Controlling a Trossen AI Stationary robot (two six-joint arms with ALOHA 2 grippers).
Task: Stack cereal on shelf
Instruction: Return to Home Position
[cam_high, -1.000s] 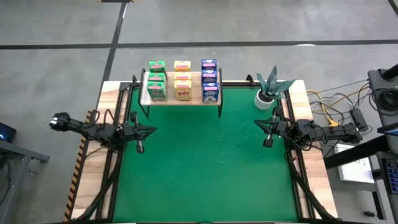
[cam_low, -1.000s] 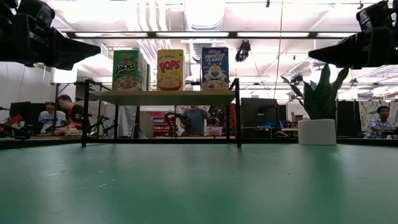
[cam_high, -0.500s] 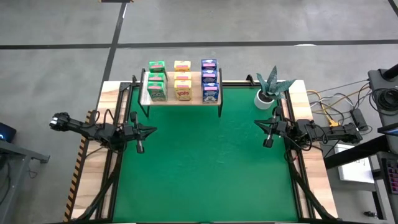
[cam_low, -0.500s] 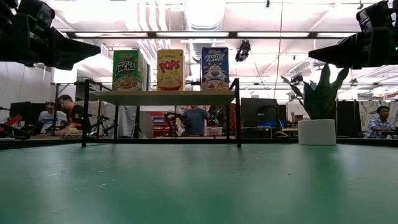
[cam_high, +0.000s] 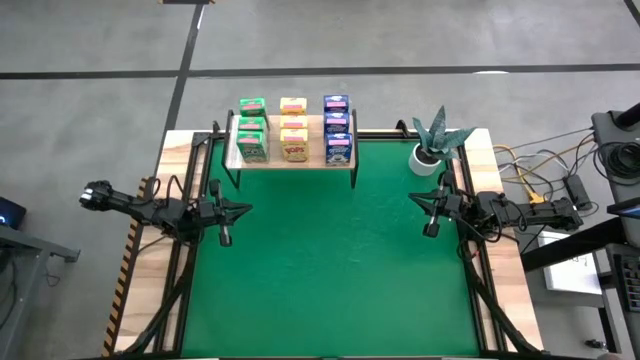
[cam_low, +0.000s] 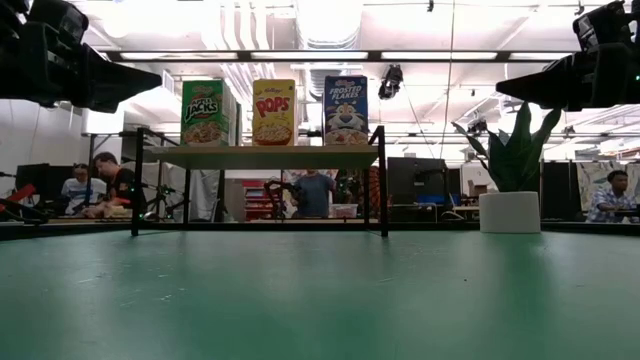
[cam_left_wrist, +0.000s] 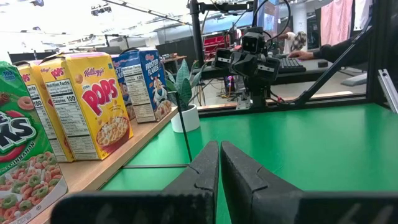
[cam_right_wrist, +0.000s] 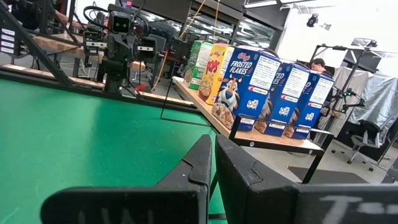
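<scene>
A: What are the left fingers (cam_left_wrist: 214, 152) doing?

B: They are pressed together, with only a thin slit between them and nothing held. From above, the left fingers (cam_high: 228, 212) hang over the left edge of the green mat (cam_high: 330, 270), pointing inward across the desk (cam_high: 482, 150).

A: And the right fingers (cam_right_wrist: 208, 146)?

B: Also together and empty. From above, the right fingers (cam_high: 432, 208) sit at the mat's right edge, facing the left arm. The two arms are well apart, with bare mat between them.

A: Where is the cereal?

B: All of it is on the shelf (cam_high: 312, 160), which stands at the far edge of the mat, nearer the left arm's side. The boxes make three rows running front to back, three to a row. The green boxes (cam_high: 251, 130) are on the left, the yellow boxes (cam_high: 293, 130) are in the middle, and the blue boxes (cam_high: 338, 130) are on the right.

A: Are they upright?

B: Yes. In the low view the front green, yellow and blue boxes stand side by side on the plank, with small gaps between the colours.

A: Anything else on the desk?

B: A potted plant (cam_high: 430, 145) in a white pot stands to the right of the shelf, close to the right arm. People sit in the room beyond the desk.
</scene>
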